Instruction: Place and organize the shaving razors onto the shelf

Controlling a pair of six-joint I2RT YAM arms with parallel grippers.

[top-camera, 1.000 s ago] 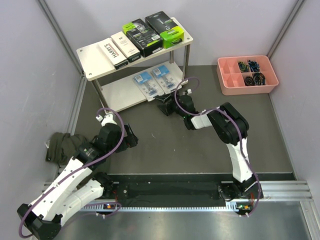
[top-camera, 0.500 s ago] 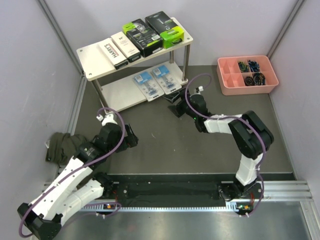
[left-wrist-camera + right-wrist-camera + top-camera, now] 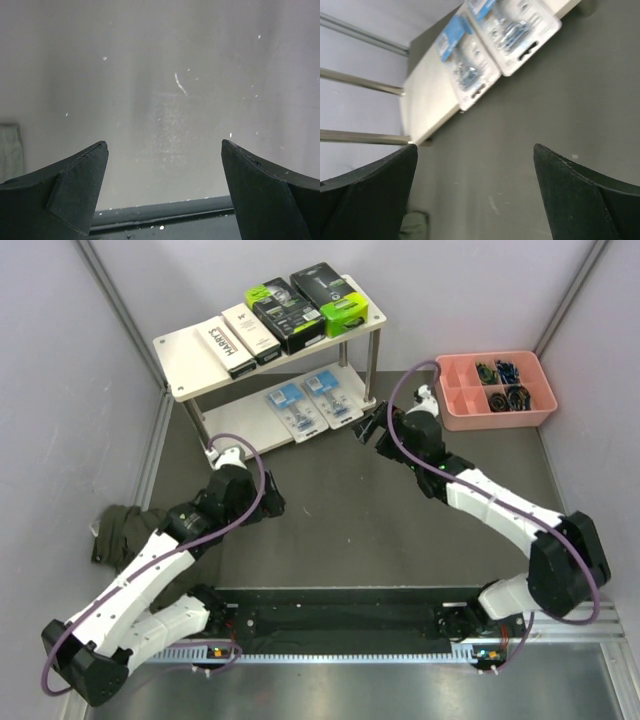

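Observation:
The shelf stands at the back left. Its top board carries two white Harry's boxes and two black and lime-green packs side by side. Two clear blister packs with blue cards lie on the lower board; the right wrist view shows them as well. My right gripper hovers just right of the lower board's front corner, open and empty. My left gripper is open and empty over the dark mat, in front of the shelf.
A pink compartment tray with small dark items sits at the back right. A dark green cloth lies against the left wall. Grey walls close in the mat on three sides.
My right arm has stretched out, and its gripper has moved right and back, away from the lower board, with its jaws widening. The left gripper has shifted slightly toward the shelf.

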